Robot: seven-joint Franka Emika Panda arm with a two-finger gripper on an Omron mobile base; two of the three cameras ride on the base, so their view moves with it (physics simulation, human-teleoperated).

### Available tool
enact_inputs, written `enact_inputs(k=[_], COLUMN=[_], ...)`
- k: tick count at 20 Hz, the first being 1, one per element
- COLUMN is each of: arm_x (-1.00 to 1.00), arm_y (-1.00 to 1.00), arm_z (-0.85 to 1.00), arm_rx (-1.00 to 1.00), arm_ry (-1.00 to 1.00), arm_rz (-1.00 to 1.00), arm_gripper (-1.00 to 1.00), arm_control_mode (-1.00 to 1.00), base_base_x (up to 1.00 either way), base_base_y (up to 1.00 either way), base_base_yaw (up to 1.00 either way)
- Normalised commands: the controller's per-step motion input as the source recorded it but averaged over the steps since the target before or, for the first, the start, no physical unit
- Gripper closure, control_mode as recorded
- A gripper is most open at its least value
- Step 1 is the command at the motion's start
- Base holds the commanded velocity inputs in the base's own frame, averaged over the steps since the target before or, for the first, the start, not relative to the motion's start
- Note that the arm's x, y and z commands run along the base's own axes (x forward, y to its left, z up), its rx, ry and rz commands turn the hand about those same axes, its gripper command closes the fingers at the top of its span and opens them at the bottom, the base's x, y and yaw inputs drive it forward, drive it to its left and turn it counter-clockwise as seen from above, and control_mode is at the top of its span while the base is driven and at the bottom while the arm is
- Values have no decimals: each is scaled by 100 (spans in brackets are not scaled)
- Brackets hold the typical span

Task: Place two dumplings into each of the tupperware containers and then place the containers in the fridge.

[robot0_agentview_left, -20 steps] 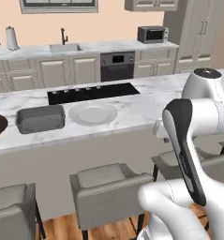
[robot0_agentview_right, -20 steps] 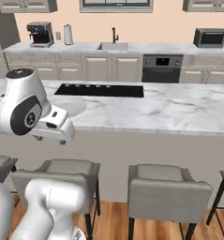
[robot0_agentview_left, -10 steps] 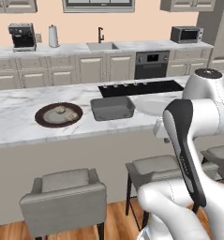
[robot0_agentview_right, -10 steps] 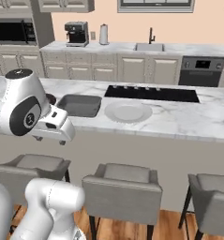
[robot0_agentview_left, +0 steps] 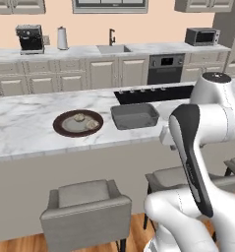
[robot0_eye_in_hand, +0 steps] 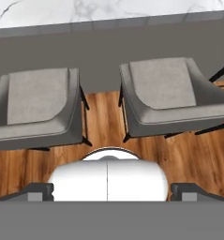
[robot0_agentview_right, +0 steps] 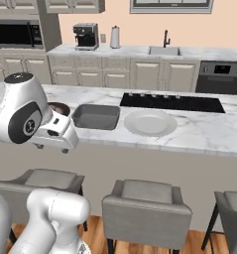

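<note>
Marble worktop (robot0_agentview_left: 20,128) carries the dumplings (robot0_agentview_left: 79,118) on the dark plate (robot0_agentview_left: 60,129), far ahead of our wide-apart jaws, just left of a tupperware container (robot0_agentview_left: 134,117).

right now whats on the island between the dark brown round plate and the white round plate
One grey rectangular tupperware tub sits between the dark brown round plate and the white round plate on the marble island counter, seen in the right base view.

Legible text and markings: none.
No readable lettering, brand, number or sign appears on any appliance, cabinet, counter item or robot surface; all faces are blank or too blurred to read.
</note>
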Motion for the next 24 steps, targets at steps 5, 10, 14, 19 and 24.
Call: enact_inputs(k=[5, 10, 14, 19, 24], arm_x=[0, 0, 16, 100, 100], arm_y=[0, 0, 0, 48, 43], arm_z=[0, 0, 0, 0, 5], arm_rx=[0, 0, 0, 0, 0], arm_ry=[0, 0, 0, 6, 5], arm_rz=[0, 0, 0, 0, 0], arm_gripper=[-100, -100, -100, -100, -100], arm_control_mode=[100, 100, -100, -100, -100], base_base_x=[36, 61, 44, 0, 0], base_base_y=[75, 12, 0, 0, 0], base_base_yaw=[-1, -3, 0, 0, 0])
